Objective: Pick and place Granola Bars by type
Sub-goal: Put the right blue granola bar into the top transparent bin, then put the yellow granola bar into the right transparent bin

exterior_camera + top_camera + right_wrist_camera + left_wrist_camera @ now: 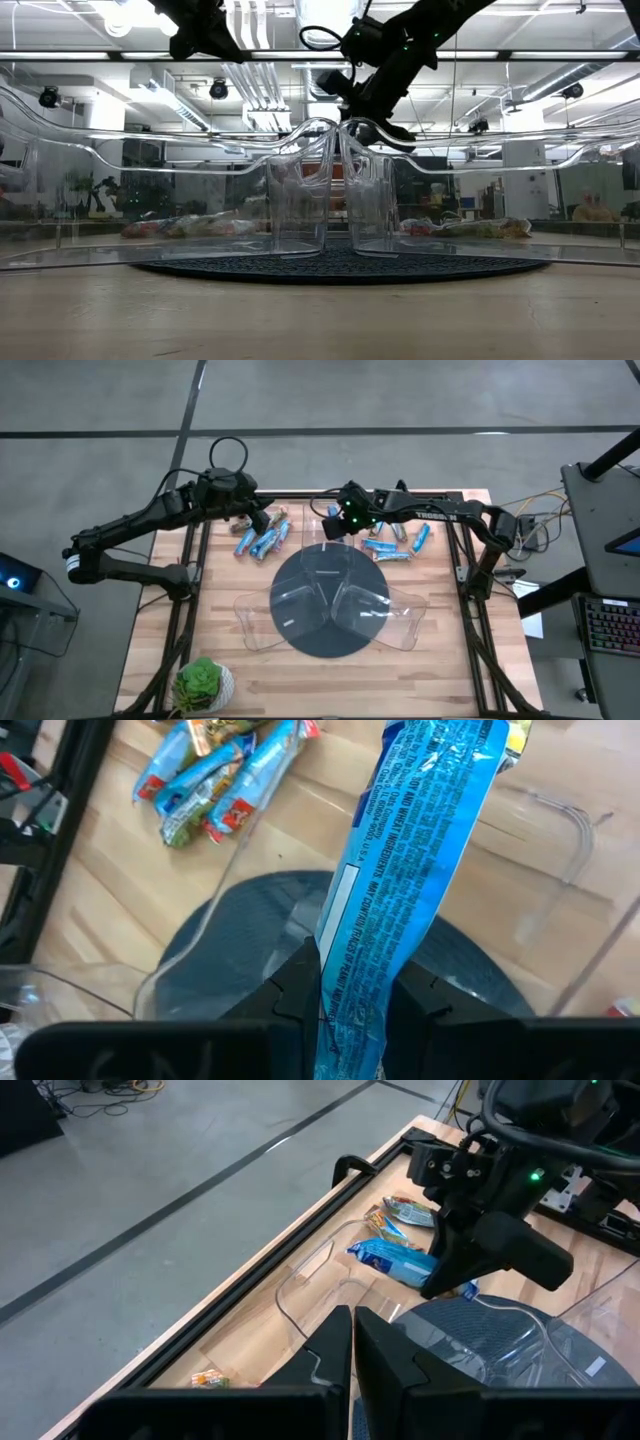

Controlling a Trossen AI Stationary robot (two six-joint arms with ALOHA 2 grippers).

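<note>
Blue bar (420,850) in right claw (350,990) — above tray rim (560,815).

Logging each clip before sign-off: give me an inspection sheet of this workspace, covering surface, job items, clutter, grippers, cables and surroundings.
Surface: wooden table with a dark round mat carrying clear plastic trays.
Job's things: granola bars in a left pile and a right pile; one blue bar is in the right gripper.
Clutter: potted plant at the near left corner.
Grippers: right gripper shut on the blue bar above the trays; left gripper shut, holding nothing, near the left pile.
Cables: loose wires off the table's right edge.
Surroundings: keyboard on a side desk.
</note>
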